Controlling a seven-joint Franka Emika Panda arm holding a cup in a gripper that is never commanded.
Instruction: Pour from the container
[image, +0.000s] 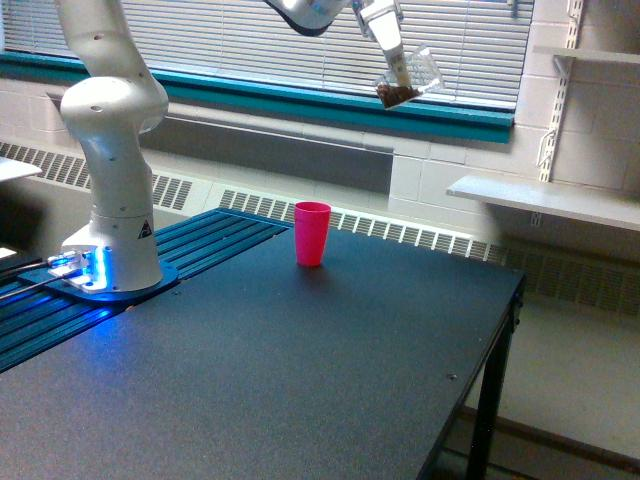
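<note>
Clear plastic, the container (410, 78) sits clamped in the jaws of the gripper (393, 62), high against the window blinds (200, 40); it is tilted, brown bits settled at its lower end, mouth up toward the exterior view's right. Pink cup (311, 233) stands upright on the black table (300, 380), well below the jaws and off toward the exterior view's left. Judgement: the jaws must get over that cup before tipping.

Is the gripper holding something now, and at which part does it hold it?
Yes. The gripper holds the clear cup, tilted, with dark brown bits inside. It seems to grip the side near the bottom; the exact contact is too small to see.
</note>
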